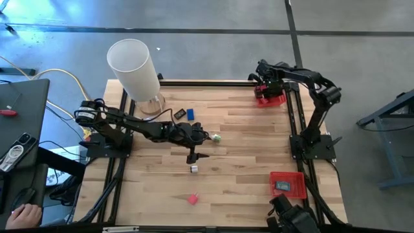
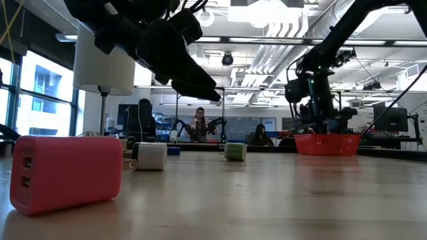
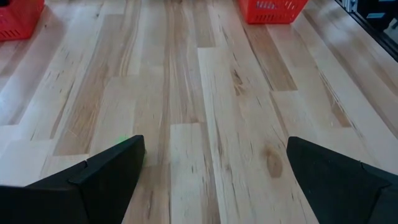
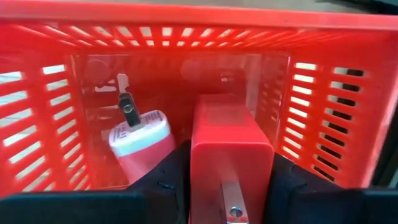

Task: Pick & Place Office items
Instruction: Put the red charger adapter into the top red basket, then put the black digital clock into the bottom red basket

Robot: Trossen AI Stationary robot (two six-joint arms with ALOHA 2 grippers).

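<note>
My right gripper [image 4: 230,190] points down into the red tray [image 1: 277,100] at the table's far right, shut on a red block [image 4: 231,146]. A pink and white piece [image 4: 142,146] with a metal clip lies on that tray's floor. My left gripper [image 3: 217,180] hovers open over the table's middle with bare wood between its fingers. A green piece [image 1: 217,138] lies just by its far finger. On the table also lie a white piece [image 1: 194,168], a pink piece [image 1: 193,199], a blue piece [image 1: 191,114] and a black piece [image 1: 180,114]. My right gripper pinches the red block by its two opposite side faces [image 4: 200,168] between the two fingers. The fingers come from above, pointing down. The block sits upright in the hold, inside the tray's walls; I cannot tell whether its lower end touches the tray floor.
A tall white cylinder [image 1: 134,68] stands at the far left. A second red tray [image 1: 288,184] with a dark piece inside sits near the front right. In the low view the pink piece [image 2: 67,173] lies close to the near edge. Open wood spans the middle right.
</note>
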